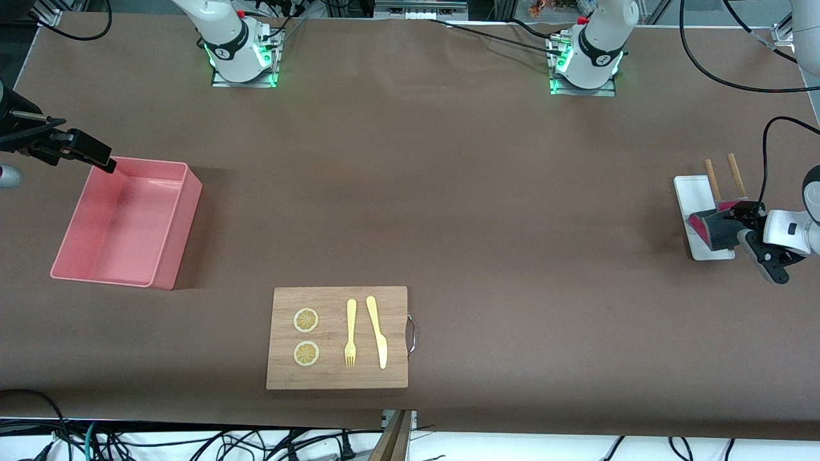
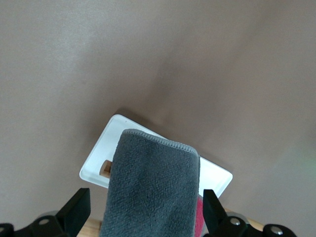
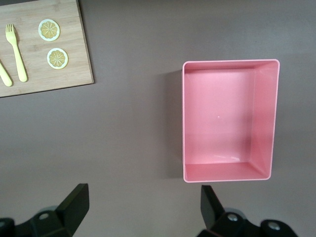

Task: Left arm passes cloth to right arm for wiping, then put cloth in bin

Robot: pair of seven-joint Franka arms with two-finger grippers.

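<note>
— Far left of the frame: right gripper (image 1: 96,157) hangs over the bin (image 1: 173,256), fingers spread wide, holding nothing, its arm cut off by the edge.

— Far right: left gripper (image 1: 737,224), jaws wide, with the cloth (image 1: 711,227) between them over the white tray (image 1: 685,192). Real grip? No, the jaws are fully open; the cloth hides part of the tray.

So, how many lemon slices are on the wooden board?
2: both on the wooden board, at its right-arm end, one lemon slice farther from the front camera, the other nearer.
</note>
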